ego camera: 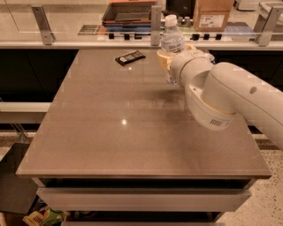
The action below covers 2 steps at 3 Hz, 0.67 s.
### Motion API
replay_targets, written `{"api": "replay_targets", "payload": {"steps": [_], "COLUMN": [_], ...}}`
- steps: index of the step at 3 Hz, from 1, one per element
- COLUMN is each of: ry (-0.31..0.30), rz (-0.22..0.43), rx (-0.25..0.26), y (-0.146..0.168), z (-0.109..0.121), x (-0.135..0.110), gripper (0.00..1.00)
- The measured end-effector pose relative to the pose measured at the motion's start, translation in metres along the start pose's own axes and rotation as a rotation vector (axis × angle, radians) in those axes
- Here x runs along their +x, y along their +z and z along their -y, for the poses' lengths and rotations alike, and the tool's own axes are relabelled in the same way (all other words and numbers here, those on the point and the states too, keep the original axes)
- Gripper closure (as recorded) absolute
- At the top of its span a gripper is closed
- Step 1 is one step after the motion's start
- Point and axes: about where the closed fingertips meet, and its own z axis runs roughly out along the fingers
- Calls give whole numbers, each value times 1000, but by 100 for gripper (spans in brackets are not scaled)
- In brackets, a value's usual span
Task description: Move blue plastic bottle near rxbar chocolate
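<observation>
The blue plastic bottle (171,39), clear with a white cap, stands upright in my gripper (170,62), which is shut on its lower body near the table's far right. Its base seems a little above the tabletop. The rxbar chocolate (130,57), a flat black wrapper, lies on the table near the far edge, to the left of the bottle and apart from it. My white arm (230,97) comes in from the right and hides the bottle's lower part.
The brown table (115,128) ends at a counter rail with metal posts (155,20) behind it. A cardboard box (212,15) and a dark tray (128,11) sit beyond the rail. The Pepsi can is hidden behind my arm.
</observation>
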Motion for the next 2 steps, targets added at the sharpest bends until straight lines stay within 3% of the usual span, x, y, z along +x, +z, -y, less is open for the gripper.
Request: {"api": "replay_targets", "payload": {"steps": [2], "ry": [89], "rz": [-22], "rx": [1], "y": [42], "z": [-28], "x": [6], "gripper": [100]}}
